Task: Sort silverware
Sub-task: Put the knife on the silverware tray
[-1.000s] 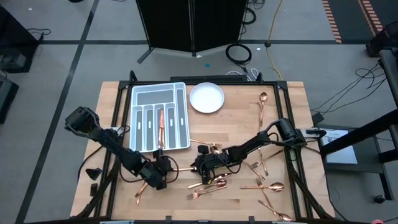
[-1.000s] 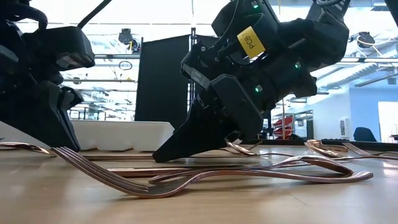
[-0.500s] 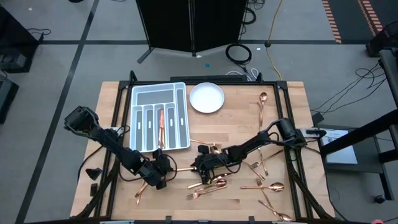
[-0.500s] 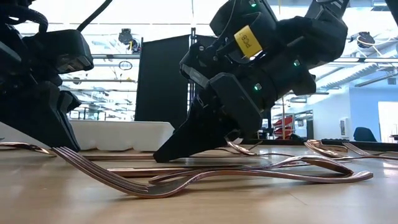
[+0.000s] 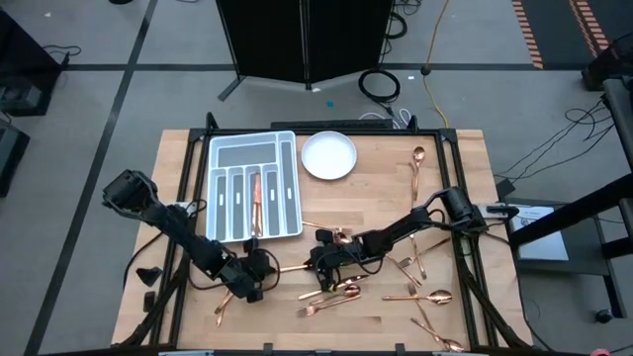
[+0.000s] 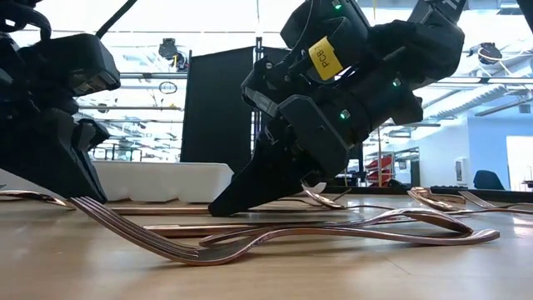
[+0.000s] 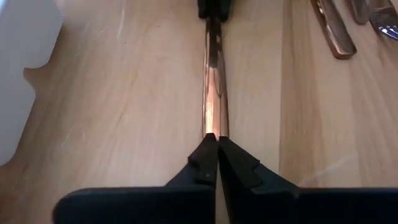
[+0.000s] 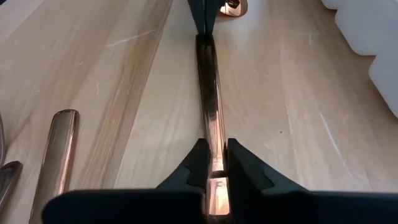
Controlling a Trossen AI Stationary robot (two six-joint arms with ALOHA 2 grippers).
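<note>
Two grippers now share one slim copper-coloured knife (image 5: 293, 267) lying flat on the wooden table (image 5: 455, 178), in front of the grey compartmented plastic tray (image 5: 220, 158). Going left to right: the left gripper (image 7: 216, 138) is pinched on one end, while the right gripper (image 8: 213, 160), spread a second ago, has just clamped the other. Looks like a handover starting, so the left should probably let go next

Tray (image 5: 252, 188) left of plate (image 5: 328, 155)
</note>
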